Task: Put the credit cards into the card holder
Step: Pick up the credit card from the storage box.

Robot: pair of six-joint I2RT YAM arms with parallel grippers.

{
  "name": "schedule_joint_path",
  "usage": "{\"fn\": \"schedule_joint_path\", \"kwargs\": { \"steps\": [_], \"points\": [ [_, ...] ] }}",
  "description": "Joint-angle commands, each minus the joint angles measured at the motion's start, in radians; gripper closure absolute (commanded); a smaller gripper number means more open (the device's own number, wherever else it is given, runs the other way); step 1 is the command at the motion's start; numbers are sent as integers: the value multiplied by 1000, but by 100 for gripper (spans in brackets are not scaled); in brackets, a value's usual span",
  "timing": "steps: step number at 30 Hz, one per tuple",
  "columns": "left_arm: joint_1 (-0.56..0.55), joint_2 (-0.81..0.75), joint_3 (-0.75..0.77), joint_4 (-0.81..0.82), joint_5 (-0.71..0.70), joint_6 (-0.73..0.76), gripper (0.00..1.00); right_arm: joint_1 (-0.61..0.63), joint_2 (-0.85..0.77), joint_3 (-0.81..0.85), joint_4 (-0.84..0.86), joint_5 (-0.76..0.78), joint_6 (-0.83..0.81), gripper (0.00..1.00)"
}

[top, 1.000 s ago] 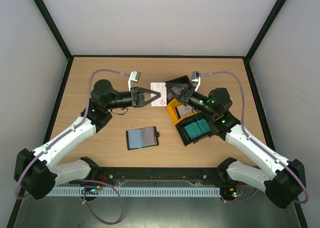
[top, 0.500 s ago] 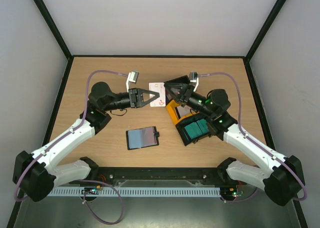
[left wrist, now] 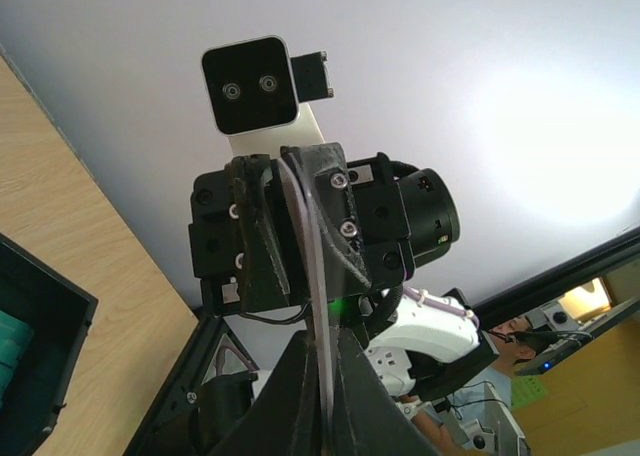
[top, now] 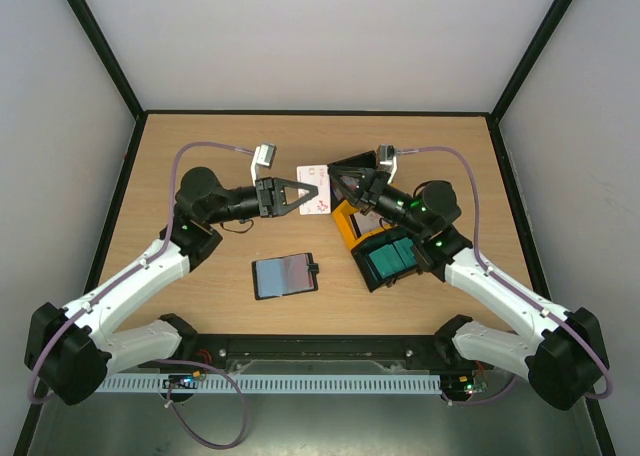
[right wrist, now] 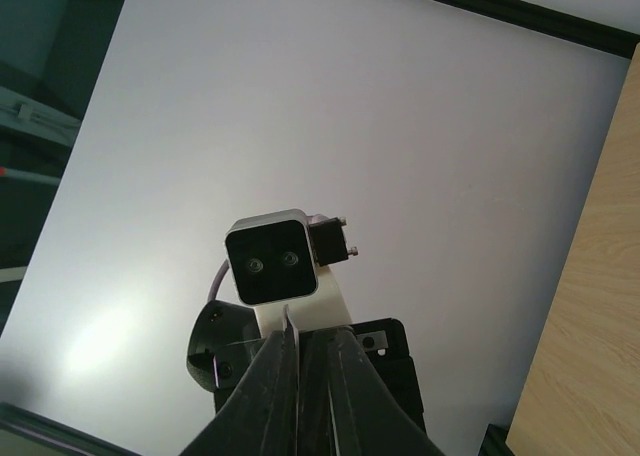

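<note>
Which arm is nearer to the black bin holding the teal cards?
Right. The right arm runs along the bin's right side; the left arm is well to its left, beyond the yellow bin.

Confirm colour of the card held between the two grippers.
Credit card: white with red markings; best in top external view.

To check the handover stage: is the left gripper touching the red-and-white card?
Touching. The left wrist view shows the card edge-on, clamped between the fingers of the left gripper, with no gap visible.
</note>
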Motion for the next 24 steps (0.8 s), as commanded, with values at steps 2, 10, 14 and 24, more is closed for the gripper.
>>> {"fn": "schedule_joint_path", "kwargs": {
  "steps": [2, 10, 14, 24],
  "points": [
    [-12, -51, -2, 160, 27, 7, 97, 2, 19, -30, -33, 6, 4, 92],
    [-12, -48, -7, 155, 18, 6, 97, 1, 31, -17, -59, -36, -25, 92],
    [-13, -30, 3, 130, 2, -1, 97, 13, 54, 34, -136, -134, -115, 84],
    [-7, 39, 65, 9, -18, -27, 96, 70, 72, 45, -67, -235, -118, 84]
  ]
}}
